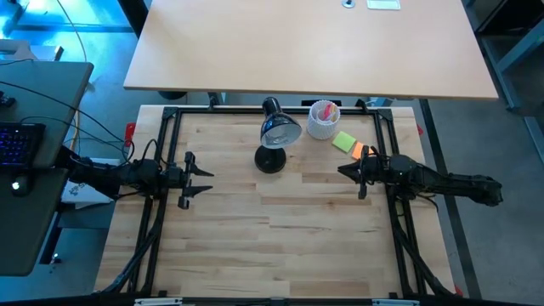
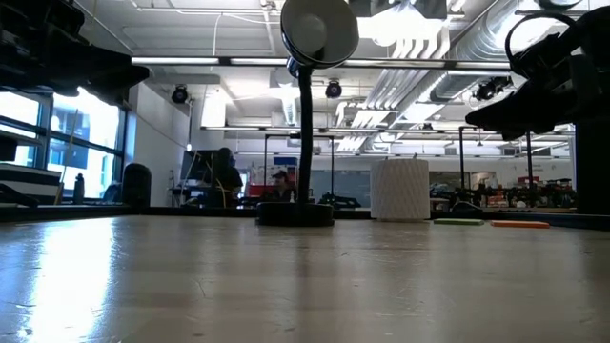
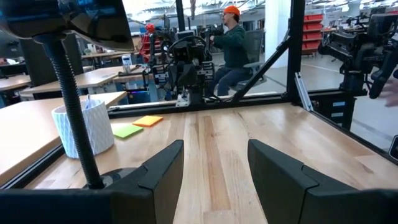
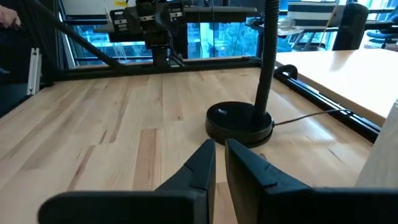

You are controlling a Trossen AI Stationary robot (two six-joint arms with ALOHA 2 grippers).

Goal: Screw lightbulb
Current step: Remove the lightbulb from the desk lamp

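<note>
Can't really make out the lightbulb anywhere; the black desk lamp's head point(image 1: 280, 130) faces up, shiny inside, but too small to tell. Left tool point(image 1: 206, 182) hangs partly open over the tabletop point(image 1: 280, 229), holding nothing. Right tool point(image 1: 342, 170) is pinched nearly closed, empty too.

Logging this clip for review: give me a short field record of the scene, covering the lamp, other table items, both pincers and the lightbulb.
lamp: black desk lamp standing at the table's back middle, head tilted
cup: white ribbed cup beside the lamp
notes: green sticky pad and orange sticky pad near the cup
left pincer: open, empty, above the table's left side
right pincer: shut, empty, above the right side
lightbulb: not seen loose on the table; cannot tell whether one sits in the lamp head
</note>
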